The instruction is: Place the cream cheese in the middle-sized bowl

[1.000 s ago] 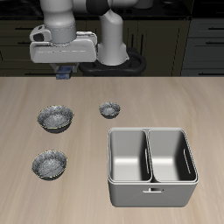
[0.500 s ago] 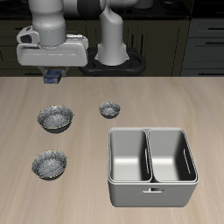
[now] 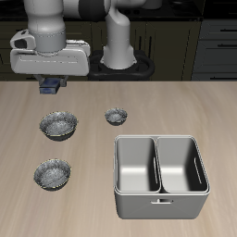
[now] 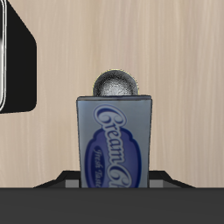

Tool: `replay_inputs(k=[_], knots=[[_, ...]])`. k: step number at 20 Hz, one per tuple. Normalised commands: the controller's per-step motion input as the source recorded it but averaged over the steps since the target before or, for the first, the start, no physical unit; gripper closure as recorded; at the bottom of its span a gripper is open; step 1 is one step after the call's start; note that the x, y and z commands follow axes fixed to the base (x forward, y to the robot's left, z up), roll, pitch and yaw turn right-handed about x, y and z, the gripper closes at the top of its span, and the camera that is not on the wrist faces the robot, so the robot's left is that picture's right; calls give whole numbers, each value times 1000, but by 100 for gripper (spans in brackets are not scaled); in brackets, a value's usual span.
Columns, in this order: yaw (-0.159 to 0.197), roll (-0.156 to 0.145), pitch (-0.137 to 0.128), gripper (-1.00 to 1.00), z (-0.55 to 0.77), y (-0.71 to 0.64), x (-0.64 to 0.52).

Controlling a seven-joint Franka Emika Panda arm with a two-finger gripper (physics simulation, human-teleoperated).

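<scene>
Cream cheese (image 4: 113, 143) is held in the gripper (image 3: 52, 86), clamped between the fingers and lifted above the table (image 3: 139, 100), near its back edge. In the wrist view the box is seen with its long axis running away from the gripper, the far short end pointing toward a silvery bowl (image 4: 115, 85) on the wood, and the label "Cream" is read along this axis. In the exterior view three silvery bowls are seen: the largest bowl (image 3: 57, 124) below the gripper, the middle-sized bowl (image 3: 52, 173) nearer the table's front edge, then the smallest bowl (image 3: 116, 116). A metal two-compartment bin (image 3: 160, 176) is placed beside them.
</scene>
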Motion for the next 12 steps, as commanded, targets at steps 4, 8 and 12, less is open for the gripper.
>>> replay_inputs(k=[4, 8, 12], knots=[[6, -18, 10, 100, 4, -59, 408], [-26, -32, 11, 100, 10, -63, 292], [-27, -35, -18, 100, 77, -107, 229]])
